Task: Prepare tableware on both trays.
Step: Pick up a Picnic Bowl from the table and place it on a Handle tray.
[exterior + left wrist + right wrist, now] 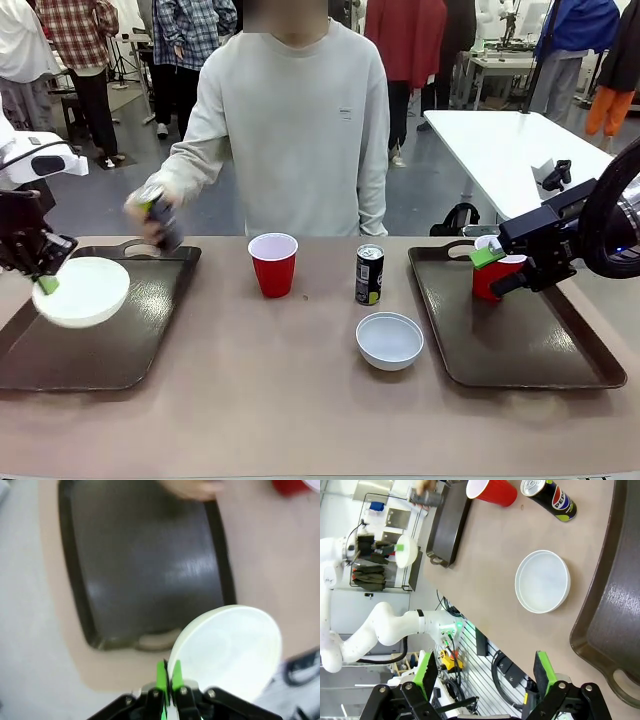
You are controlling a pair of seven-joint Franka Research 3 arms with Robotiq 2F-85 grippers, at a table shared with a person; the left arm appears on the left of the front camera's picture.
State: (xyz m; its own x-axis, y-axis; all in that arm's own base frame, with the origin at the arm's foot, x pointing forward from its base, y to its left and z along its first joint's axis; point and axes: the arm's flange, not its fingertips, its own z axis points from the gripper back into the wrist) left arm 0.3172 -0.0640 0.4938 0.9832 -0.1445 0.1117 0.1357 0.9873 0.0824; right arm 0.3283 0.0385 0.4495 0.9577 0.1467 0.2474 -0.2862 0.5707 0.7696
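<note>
My left gripper is shut on the rim of the white bowl and holds it tilted high up by the left tray's near end. The person's hand holds a dark can, blurred, over that tray's far end. A red cup, a second can and a white bowl stand on the table between the trays. On the right tray another red cup stands well behind and below my open right gripper, whose wrist view shows nothing between its fingers.
The person stands at the far side behind the table's middle. A white table and other people are farther back. Bare tabletop lies in front of the bowl and between the trays.
</note>
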